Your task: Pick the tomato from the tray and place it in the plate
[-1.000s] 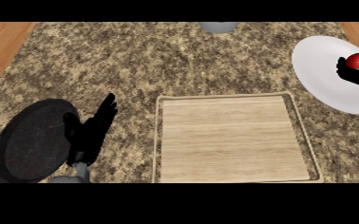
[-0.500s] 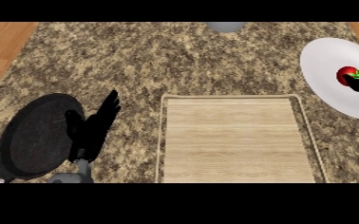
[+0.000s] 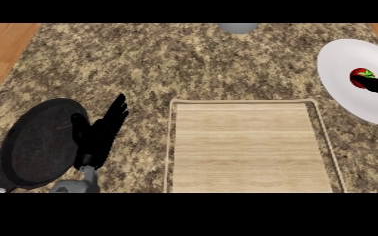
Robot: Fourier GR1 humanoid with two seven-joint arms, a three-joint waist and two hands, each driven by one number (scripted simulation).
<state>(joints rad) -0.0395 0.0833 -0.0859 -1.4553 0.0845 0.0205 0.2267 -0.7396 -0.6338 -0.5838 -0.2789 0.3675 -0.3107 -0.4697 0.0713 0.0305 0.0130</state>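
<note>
The red tomato (image 3: 359, 74) with its green top lies on the white plate (image 3: 341, 82) at the right edge of the head view. A small black part of my right hand (image 3: 370, 84) shows against the tomato's lower right side; the rest is cut off by the frame. The wooden tray (image 3: 251, 150) in the lower middle holds nothing. My left hand (image 3: 102, 134) rests open at the lower left, fingers pointing up, between the tray and a black pan.
A round black pan (image 3: 38, 147) lies at the lower left, partly under my left hand. A grey round object (image 3: 238, 27) pokes in at the counter's far edge. Wooden floor shows beyond the counter's left edge (image 3: 15, 40).
The tomato sits slightly further left on the plate, with more of it showing. Less of my right hand is in view. The left hand has not moved.
</note>
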